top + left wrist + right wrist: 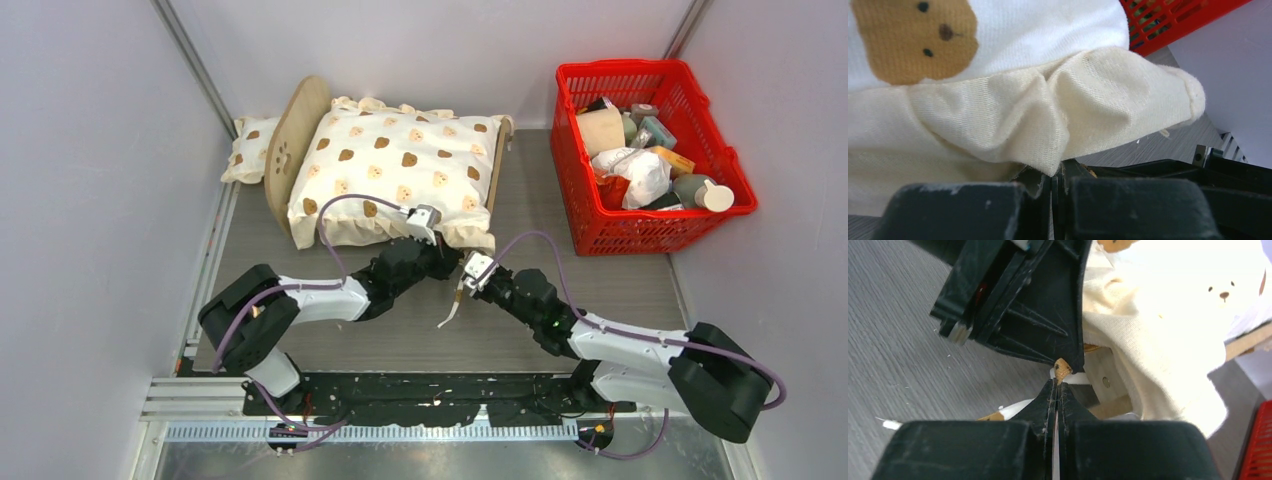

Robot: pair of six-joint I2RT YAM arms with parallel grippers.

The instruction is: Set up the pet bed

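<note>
1. While the pet bed (290, 150) stands toward the far left corner of the table (600, 290), we see the bear-print cushion (400, 160) already laid across its frame, its near ruffle spilling over the rail
2. Our left gripper (1057, 180) is clamped on a thin pale strip below that ruffle at the cushion's near edge; our right gripper (1056, 390), just beside it, is closed on the same thin pale strip (450, 308) that dangles toward the table
3. We judge the cushion needs straightening, and the small pillow (250, 145), lying behind the headboard by the far left corner, is not yet on the bed
</note>
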